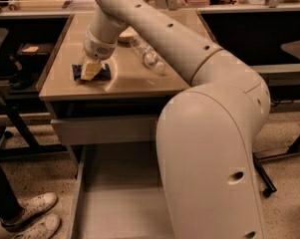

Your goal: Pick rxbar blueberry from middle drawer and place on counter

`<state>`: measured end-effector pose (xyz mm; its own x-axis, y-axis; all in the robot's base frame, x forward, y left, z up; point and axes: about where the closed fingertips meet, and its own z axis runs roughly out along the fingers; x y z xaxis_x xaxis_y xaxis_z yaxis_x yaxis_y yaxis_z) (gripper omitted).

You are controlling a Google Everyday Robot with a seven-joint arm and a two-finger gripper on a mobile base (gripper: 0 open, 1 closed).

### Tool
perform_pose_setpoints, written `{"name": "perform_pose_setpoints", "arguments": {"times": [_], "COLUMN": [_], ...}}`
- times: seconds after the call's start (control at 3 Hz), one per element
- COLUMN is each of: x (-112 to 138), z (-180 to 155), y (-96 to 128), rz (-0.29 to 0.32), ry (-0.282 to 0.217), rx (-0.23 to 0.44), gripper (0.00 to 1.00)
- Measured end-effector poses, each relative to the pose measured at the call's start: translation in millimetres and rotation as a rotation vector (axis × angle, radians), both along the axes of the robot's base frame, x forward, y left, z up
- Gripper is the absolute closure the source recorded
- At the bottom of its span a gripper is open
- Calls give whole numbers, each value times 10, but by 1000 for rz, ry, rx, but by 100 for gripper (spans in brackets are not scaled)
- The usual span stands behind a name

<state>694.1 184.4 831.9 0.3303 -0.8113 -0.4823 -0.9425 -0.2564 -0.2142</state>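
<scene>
The rxbar blueberry (103, 73), a dark navy flat bar, lies on the beige counter (134, 81) near its front left. My gripper (91, 69) is directly on top of the bar and covers its middle; dark wrapper shows on both sides of it. The middle drawer (120, 193) is pulled out below the counter, with a bare grey floor. My large arm hides its right half.
A clear plastic bottle (147, 54) lies on its side at the counter's middle, with a brown object (125, 35) behind it. The grey upper drawer front (102, 129) sits under the counter edge. A person's white shoes (32, 217) stand at bottom left, and chair legs (10, 126) at left.
</scene>
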Motion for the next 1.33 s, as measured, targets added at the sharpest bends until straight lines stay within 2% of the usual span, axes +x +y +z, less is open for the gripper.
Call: {"name": "perform_pose_setpoints", "arguments": {"times": [0.67, 1.0, 1.33], "x": [0, 0, 0], "z": [-1, -2, -2], "y": [0, 1, 1], "rz": [0, 0, 0], "ry": [0, 0, 0], "rx": [0, 0, 0], "gripper": [12, 0, 0]}}
